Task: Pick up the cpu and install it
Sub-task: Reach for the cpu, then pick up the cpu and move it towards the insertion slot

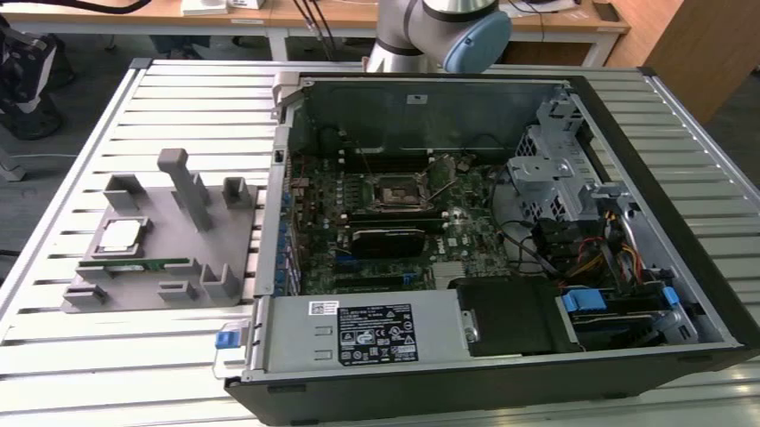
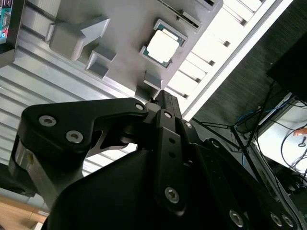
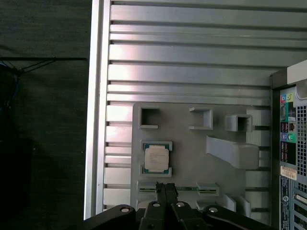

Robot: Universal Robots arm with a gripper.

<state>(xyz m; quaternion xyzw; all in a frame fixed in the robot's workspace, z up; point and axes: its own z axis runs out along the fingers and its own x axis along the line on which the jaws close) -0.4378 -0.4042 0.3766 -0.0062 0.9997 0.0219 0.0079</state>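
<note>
Item: cpu (image 3: 156,158), flat in grey holder (image 3: 188,165), nine o'clock of the open case (image 1: 428,102) in the exterior view. Gripper (image 3: 166,186): fingers pressed together, empty, well away from the chip, not touching.

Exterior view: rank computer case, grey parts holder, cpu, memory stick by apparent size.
1. computer case
2. grey parts holder
3. cpu
4. memory stick
</note>
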